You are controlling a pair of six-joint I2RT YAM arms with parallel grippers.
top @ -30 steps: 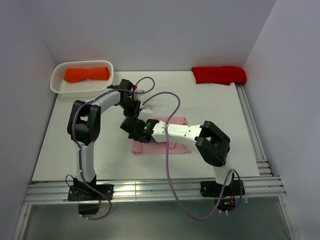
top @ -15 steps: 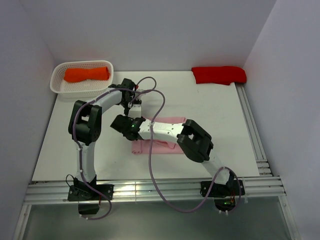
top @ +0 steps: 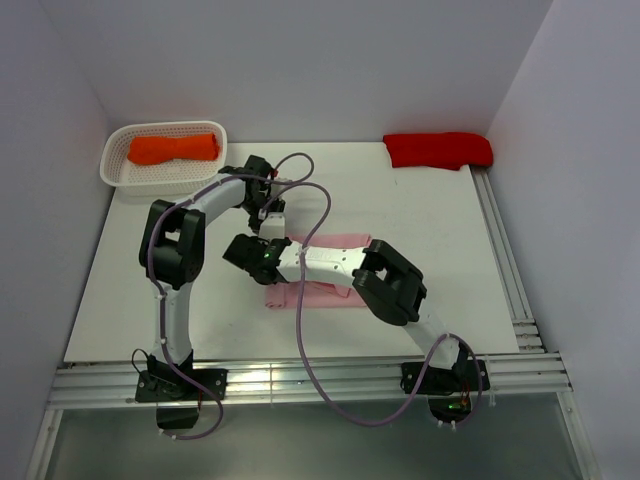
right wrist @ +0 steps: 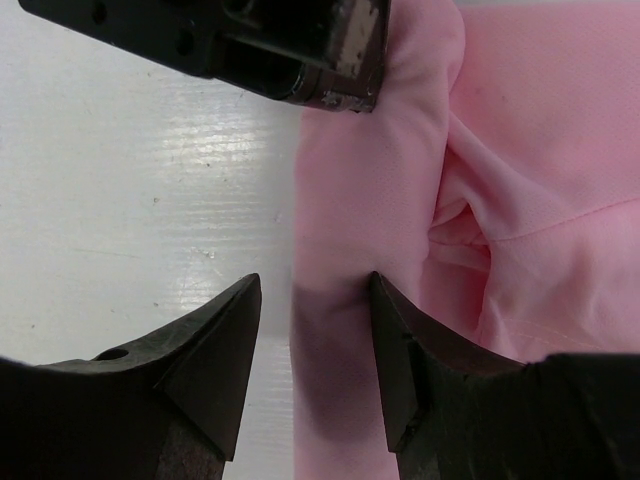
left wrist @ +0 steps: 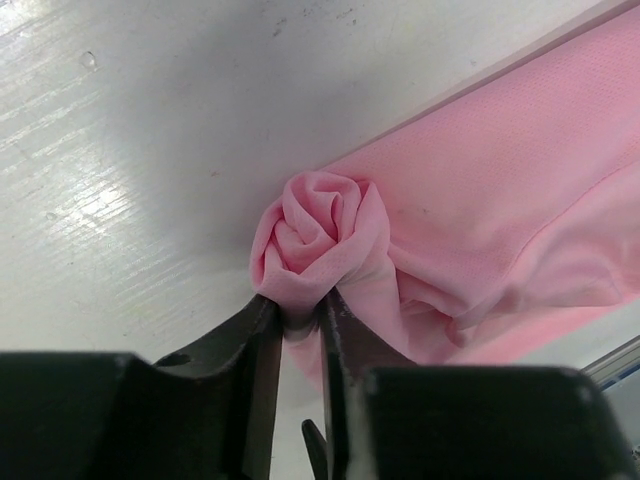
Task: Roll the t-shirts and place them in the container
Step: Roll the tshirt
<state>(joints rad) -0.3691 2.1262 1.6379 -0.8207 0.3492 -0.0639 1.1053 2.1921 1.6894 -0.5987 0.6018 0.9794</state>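
The light pink t-shirt point(top: 322, 296) lies at mid-table, mostly under my right arm. Its left end is wound into a tight roll point(left wrist: 320, 235). My left gripper point(left wrist: 298, 305) is shut on the bottom fold of that roll, and it hangs over the shirt's far left corner point(top: 270, 215). My right gripper point(right wrist: 312, 290) is open and straddles the roll's left edge: one finger point(right wrist: 400, 350) presses the pink cloth point(right wrist: 540, 130), the other is over bare table. From above, the right gripper point(top: 255, 247) sits just near of the left one.
An orange t-shirt point(top: 172, 148) lies in a white basket point(top: 110, 165) at the back left. A red t-shirt point(top: 437, 150) lies at the back right corner. Metal rails point(top: 500, 250) run along the table's right and near edges.
My right arm swung left and folded its elbow inward, lowering its gripper slightly at the shirt's left end. The left gripper stayed on the roll, its jaws slightly less tight.
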